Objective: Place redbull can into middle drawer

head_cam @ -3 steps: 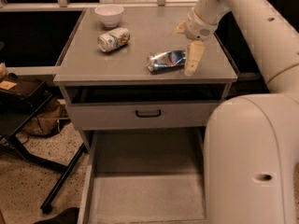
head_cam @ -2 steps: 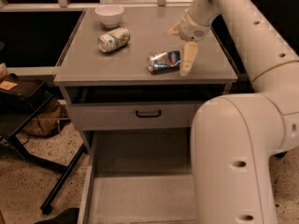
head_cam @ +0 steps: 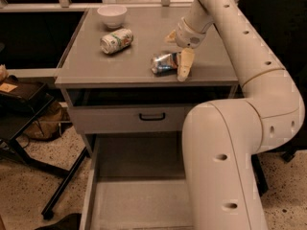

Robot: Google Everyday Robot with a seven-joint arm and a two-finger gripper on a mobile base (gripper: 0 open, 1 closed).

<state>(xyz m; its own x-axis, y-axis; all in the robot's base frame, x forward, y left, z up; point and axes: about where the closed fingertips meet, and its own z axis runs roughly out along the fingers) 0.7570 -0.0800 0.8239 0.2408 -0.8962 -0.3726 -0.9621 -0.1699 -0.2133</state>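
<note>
The redbull can [head_cam: 165, 63] lies on its side on the tabletop [head_cam: 96, 66], towards the near right, with its long axis running roughly left to right. The claw [head_cam: 176, 54] hangs right over it with its two fingers spread wide. One finger comes down at the can's right end, touching it or just beside it, and the other sits up on the far side. As far as I can see it has hold of nothing.

The can looks wrinkled and dented, so I'd judge it to be empty or close to it: very light, thin-walled and easy to crush further. The shiny metal will be slick, and being round it could roll towards the near edge if nudged. I'd say the best hold is across the narrow body about halfway along, with a soft squeeze. Pinching it end to end would likely make it pop out sideways.

The middle drawer [head_cam: 134, 205] stands pulled out down below, at the near side, with its flat floor bare where I can see it, though the robot's arm [head_cam: 225, 143] hides its right part. Well to the left of the claw are a white can [head_cam: 116, 40] and a bowl [head_cam: 112, 16].
</note>
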